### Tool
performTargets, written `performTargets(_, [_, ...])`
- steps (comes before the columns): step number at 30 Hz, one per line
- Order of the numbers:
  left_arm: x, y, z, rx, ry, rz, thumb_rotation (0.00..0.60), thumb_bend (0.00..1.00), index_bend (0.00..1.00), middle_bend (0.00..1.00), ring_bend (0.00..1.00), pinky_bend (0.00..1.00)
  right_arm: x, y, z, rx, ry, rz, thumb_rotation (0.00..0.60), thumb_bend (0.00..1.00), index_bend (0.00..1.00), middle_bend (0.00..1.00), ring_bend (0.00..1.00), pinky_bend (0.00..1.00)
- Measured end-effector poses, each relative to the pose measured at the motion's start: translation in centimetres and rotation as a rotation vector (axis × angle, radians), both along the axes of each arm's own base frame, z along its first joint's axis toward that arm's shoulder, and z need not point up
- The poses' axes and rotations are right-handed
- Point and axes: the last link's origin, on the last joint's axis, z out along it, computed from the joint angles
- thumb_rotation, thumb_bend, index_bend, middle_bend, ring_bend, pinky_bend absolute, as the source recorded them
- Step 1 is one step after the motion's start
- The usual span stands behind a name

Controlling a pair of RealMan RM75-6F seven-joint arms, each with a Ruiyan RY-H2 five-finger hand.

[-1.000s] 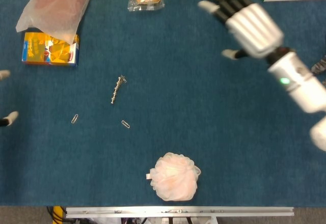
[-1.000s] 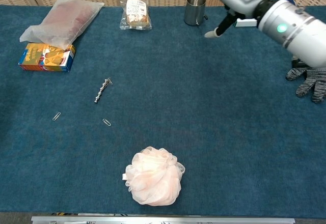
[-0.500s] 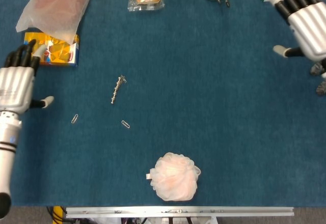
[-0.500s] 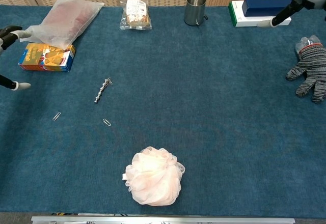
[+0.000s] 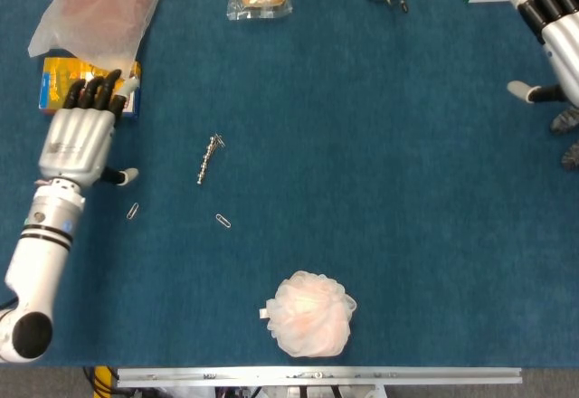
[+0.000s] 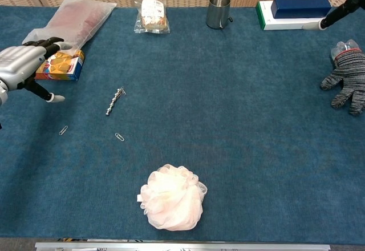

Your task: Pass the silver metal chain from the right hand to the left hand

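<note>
**Chain on the cloth, both hands empty**

On the blue table cloth (image 5: 380, 190) the silver metal chain (image 5: 209, 159) is seen, untouched. At its nine o'clock, the left hand (image 5: 80, 136) is spread, holding nothing. At two o'clock, far away, the right hand (image 5: 552, 27) is spread too.

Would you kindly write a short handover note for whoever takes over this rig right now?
Left hand: open, holding nothing, hovering by the yellow box, to the left of the chain.
Right hand: open, holding nothing, at the far right edge of the table, well away from the chain.
Silver metal chain: lying stretched out on the blue cloth, untouched by either hand, with two paper clips just below it.
Done: nothing so far.
Left: left hand picks up the chain.
</note>
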Motion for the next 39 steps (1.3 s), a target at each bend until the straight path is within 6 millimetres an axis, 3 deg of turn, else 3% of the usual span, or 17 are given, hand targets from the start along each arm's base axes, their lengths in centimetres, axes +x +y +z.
performTargets(14, [2.5,1.1,-3.3,-0.074,0.028,-0.020,0.600,0.02,0.00,0.00,0.00,0.01,-1.1,1.1,1.2,-0.025,-0.047,-0.004,0.600,0.00,0.06,0.02,0.00,0.03])
performTargets(39, [5.6,2.1,-6.1,-0.088,0.021,-0.041,0.600,0.02,0.00,0.00,0.00,0.00,-2.5,2.0,2.5,-0.053,-0.092,-0.026,0.600,0.00,0.07,0.03,0.00,0.03])
